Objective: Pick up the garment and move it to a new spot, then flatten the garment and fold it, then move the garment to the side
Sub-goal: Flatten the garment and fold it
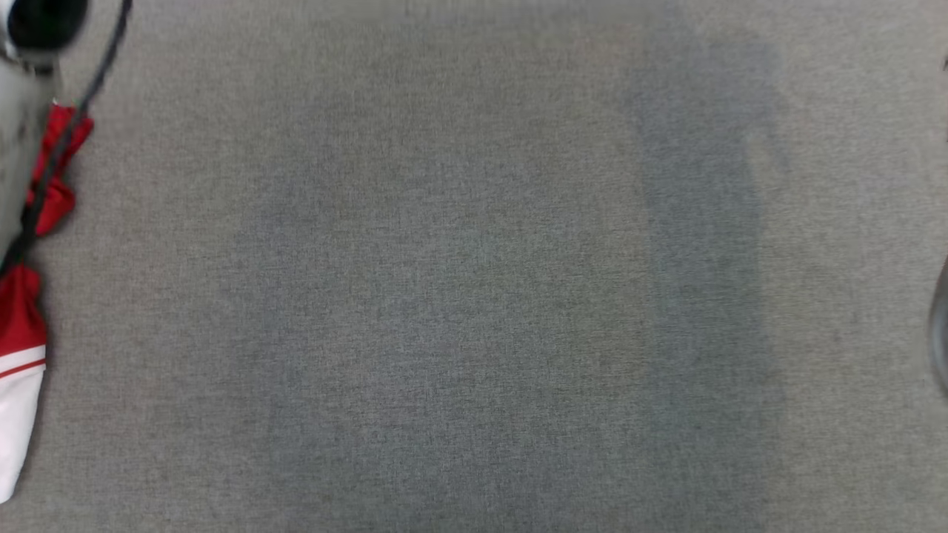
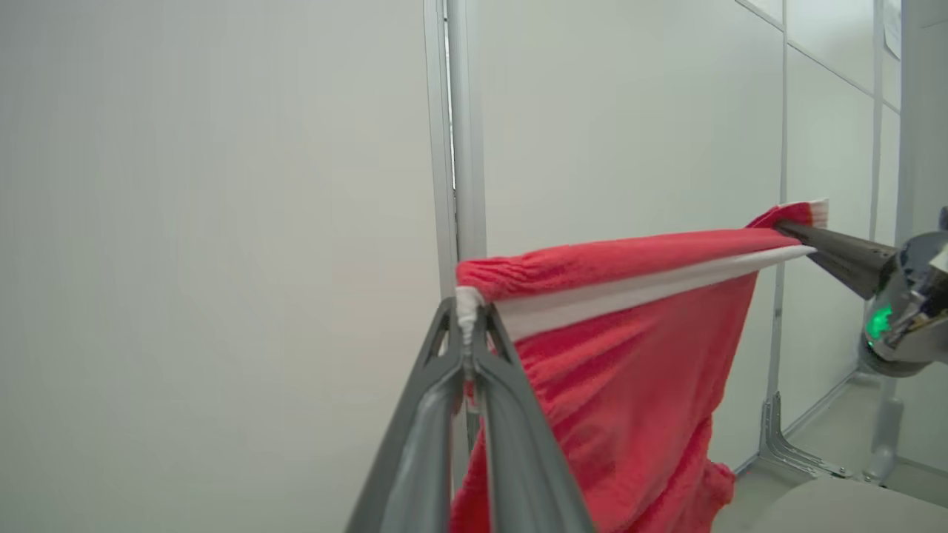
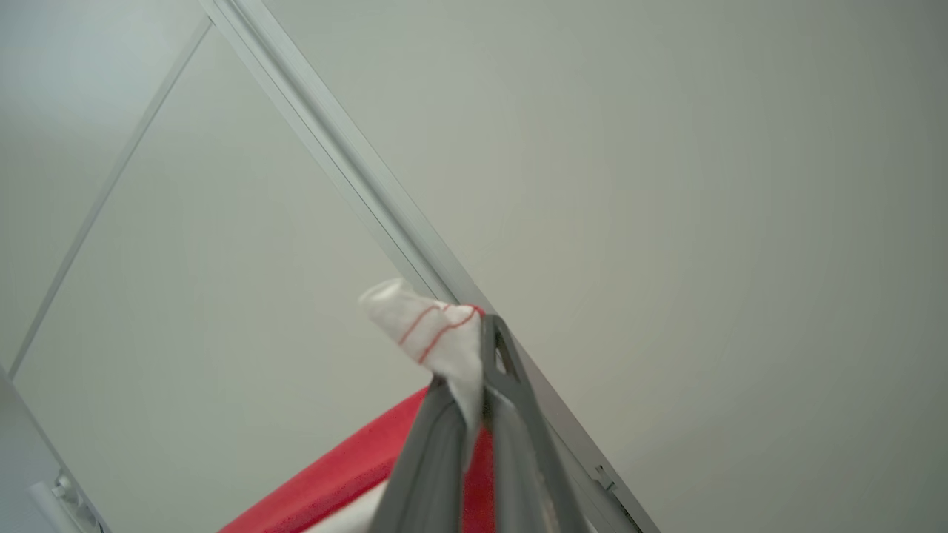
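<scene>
— Two holds on one cloth, I gather. Where does everything sit?

— Biggest first. I have the grey tabletop spread under my head camera. The garment, red with white trim, hangs in the air outside that view; another red and white cloth lies on the table at the view's 9 o'clock edge. From my left wrist its top edge runs taut from the centre out toward 3 o'clock, and the rest sags toward 6. I cannot tell whether the low end touches anything.

— And the fingers?

— My left fingers are pressed together on the white hem at one corner. My right fingers are pinched tight on the far end, over a bunched white band with thin red stripes.

— What worries you?

— Both holds sit right at the tips, on narrow trim. If I spread the arms further, I judge one corner could slip out. The cloth would then swing from a single hold and land crumpled, perhaps off toward 9 o'clock. Lowering one arm ahead of the other would tuck the sagging part under itself. The dark cable beside the other cloth near 10 o'clock might also catch it.
</scene>
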Controlling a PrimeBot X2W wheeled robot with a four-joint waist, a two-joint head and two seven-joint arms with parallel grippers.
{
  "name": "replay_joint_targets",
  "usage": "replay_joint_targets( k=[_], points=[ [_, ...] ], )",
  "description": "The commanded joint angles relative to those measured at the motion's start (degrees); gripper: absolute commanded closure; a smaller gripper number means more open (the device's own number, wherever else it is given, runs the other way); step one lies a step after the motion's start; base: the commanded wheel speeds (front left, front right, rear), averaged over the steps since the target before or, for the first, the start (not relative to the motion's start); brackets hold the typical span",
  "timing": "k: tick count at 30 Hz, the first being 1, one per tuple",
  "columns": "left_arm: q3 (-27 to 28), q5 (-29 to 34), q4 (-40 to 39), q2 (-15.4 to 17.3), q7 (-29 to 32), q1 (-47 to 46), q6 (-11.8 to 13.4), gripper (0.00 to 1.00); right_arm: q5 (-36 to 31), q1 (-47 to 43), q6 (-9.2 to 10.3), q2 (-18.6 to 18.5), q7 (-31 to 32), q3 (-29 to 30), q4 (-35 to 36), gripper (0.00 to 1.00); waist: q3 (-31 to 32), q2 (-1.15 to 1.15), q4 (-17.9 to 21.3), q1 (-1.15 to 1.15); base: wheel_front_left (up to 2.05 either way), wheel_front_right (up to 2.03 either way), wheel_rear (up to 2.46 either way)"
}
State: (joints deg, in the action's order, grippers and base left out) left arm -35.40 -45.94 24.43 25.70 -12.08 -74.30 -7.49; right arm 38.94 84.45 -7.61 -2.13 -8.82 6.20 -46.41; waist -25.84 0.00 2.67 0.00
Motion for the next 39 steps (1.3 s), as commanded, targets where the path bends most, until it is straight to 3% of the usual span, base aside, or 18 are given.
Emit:
replay_joint_targets(
  k=[1, 4, 5, 7, 12, 17, 22, 29, 33, 39],
  points=[
    [1.99, 1.16, 2.69, -0.13, -1.91, -2.49, 0.48, 1.00, 5.17, 4.00, 0.22, -1.47, -3.19, 0.00, -3.35, 1.00, -1.69, 0.00, -0.67, 0.00, 0.00, 0.00, 0.00],
    [5.95, 6.17, 3.33, -3.14, -3.13, -6.00, 0.55, 1.00, 11.25, 9.46, 0.21, -1.34, -5.98, -3.60, -9.87, 1.00, -4.25, 0.00, -0.48, 0.00, 0.00, 0.00, 0.00],
    [9.50, 9.85, 0.94, -4.88, -3.11, -5.11, 0.34, 1.00, 12.64, 10.56, 0.20, -1.30, -6.39, -6.30, -12.17, 1.00, -7.08, 0.00, -0.32, 0.00, 0.00, 0.00, 0.00],
    [12.24, 11.04, -0.09, -6.48, -3.13, -1.95, 0.17, 1.00, 13.33, 10.25, 0.19, -1.26, -6.50, -6.66, -12.87, 1.00, -10.27, 0.00, -0.09, 0.00, 0.00, 0.00, 0.00],
    [14.22, 9.33, -1.93, -8.46, -3.19, 7.71, 0.11, 1.00, 13.11, 0.53, 0.20, -1.39, -6.53, -5.36, -10.42, 1.00, -16.09, 0.00, -0.15, 0.00, 0.00, 0.00, 0.00],
    [12.49, 6.06, -7.25, -10.13, -3.24, 17.82, 0.08, 1.00, 15.90, -11.71, 0.21, -1.31, -6.52, -6.00, -3.77, 1.00, -15.02, 0.00, -0.56, 0.00, 0.00, 0.00, 0.00],
    [5.57, 6.05, -12.72, -7.58, -3.11, 29.05, 0.03, 1.00, 14.78, -27.79, 0.32, -2.39, -6.31, -8.80, 4.75, 1.00, -9.83, 0.00, -1.73, 0.00, 0.00, 0.00, 0.00],
    [-1.44, 3.43, -14.95, -3.97, -3.11, 46.22, 0.02, 1.00, 17.64, -50.74, 0.36, -3.10, -4.39, -9.42, 13.52, 1.00, 3.94, 0.00, -1.18, 0.00, 0.00, 0.00, 0.00],
    [-0.88, 3.57, -16.22, -2.29, -3.11, 54.18, 0.02, 1.00, 18.71, -59.99, 0.36, -2.56, -3.00, -9.06, 16.85, 1.00, 10.27, 0.00, -0.27, 0.00, 0.00, 0.00, 0.00],
    [5.00, 3.32, -20.88, -2.04, -3.13, 73.24, 1.14, 1.00, 20.16, -76.84, 0.35, -1.85, 0.81, -7.54, 24.02, 1.00, 20.34, 0.00, 1.53, 0.00, 0.00, 0.00, 0.00]
  ],
)
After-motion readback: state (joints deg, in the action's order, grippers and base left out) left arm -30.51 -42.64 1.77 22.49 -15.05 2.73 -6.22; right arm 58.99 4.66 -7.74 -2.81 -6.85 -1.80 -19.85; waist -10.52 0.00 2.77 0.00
